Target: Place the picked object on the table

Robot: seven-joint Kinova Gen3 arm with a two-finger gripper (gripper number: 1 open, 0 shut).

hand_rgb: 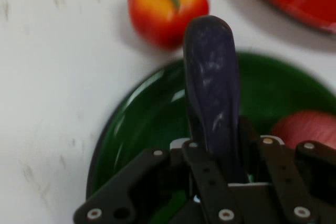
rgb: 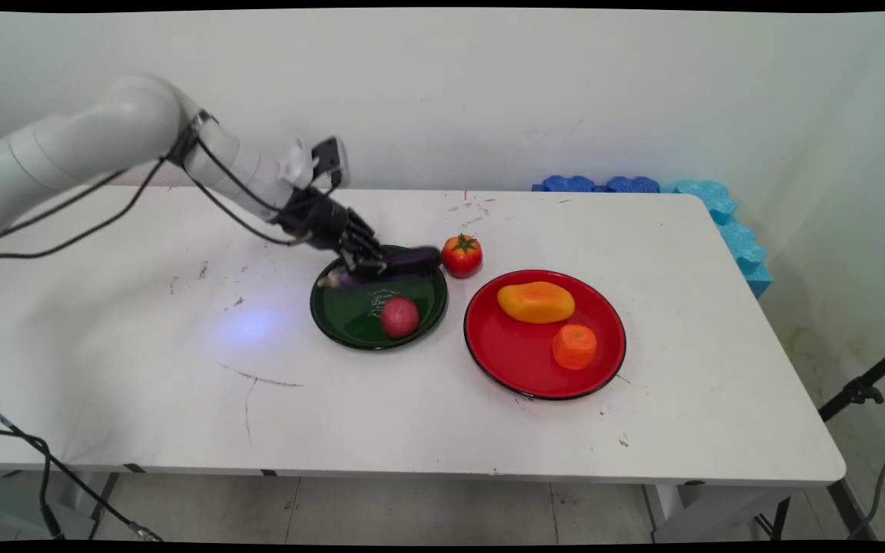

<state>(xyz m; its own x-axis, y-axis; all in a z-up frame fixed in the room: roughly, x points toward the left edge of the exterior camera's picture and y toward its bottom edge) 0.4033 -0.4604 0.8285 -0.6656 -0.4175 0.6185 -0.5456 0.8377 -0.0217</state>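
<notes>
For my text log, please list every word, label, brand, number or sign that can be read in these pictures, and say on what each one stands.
No text can be read in either view.
Faint whitish marks on the green plate, near the gripper that is shut on the eggplant: too small to read, perhaps no writing.

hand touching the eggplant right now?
Touching. In the hand view the hand has its fingers closed against both sides of the eggplant, above the green plate.
</notes>
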